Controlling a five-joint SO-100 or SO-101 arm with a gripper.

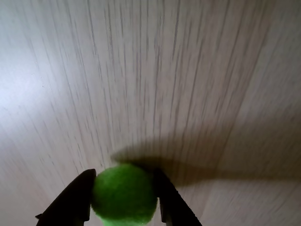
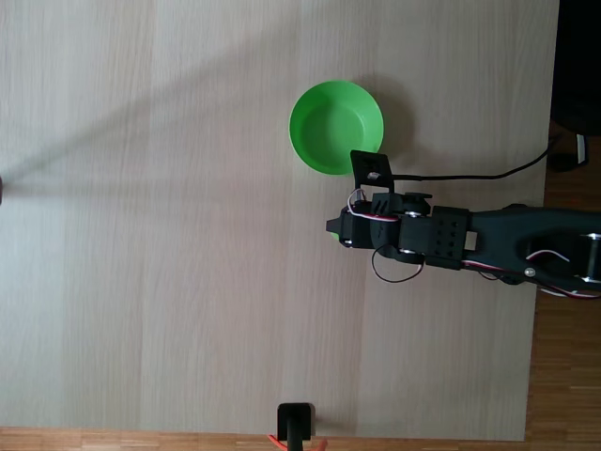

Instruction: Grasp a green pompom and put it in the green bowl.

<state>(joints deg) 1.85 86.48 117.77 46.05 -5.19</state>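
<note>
In the wrist view, the black two-finger gripper (image 1: pixel 123 195) at the bottom edge of the frame is closing around the small fuzzy bright-green pompom (image 1: pixel 124 194), one dark finger (image 1: pixel 75 200) at each side. Behind it spreads the pale wood-grain table (image 1: pixel 188 70), crossed by the arm's shadow. In the fixed view, the black arm (image 2: pixel 441 240) reaches in from the right edge, and the round bright-green plastic bowl (image 2: pixel 335 127) sits just above its tip, upper centre.

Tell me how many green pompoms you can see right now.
1. The green pompom sits between the gripper's fingers in the wrist view, on the table. The arm could hide others in the fixed view.
</note>
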